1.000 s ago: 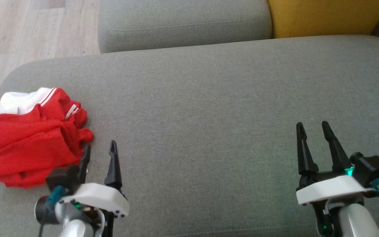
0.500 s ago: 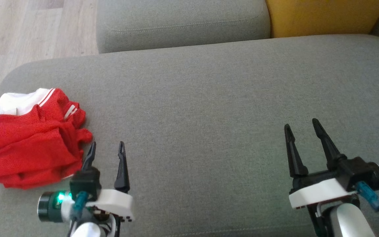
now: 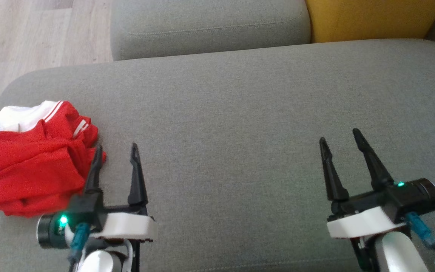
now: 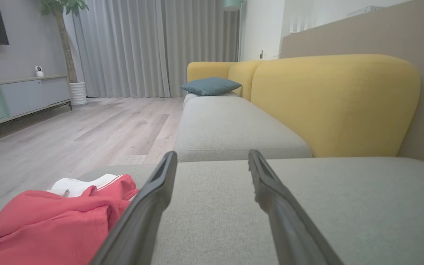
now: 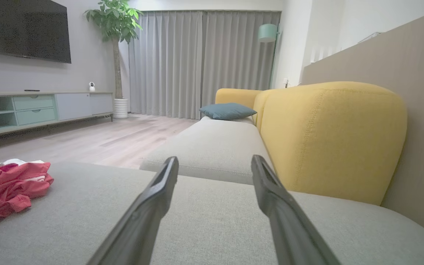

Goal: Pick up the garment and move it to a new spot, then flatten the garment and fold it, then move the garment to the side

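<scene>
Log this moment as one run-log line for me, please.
stage: pickup not begun | garment: crumpled, left end of sofa seat | left pincer: open, beside garment | right pincer: open, empty

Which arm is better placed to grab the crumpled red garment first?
Left. The left gripper is open right beside the red garment, with one finger at its near edge. The right gripper, also open, is far across the grey seat cushion.
</scene>
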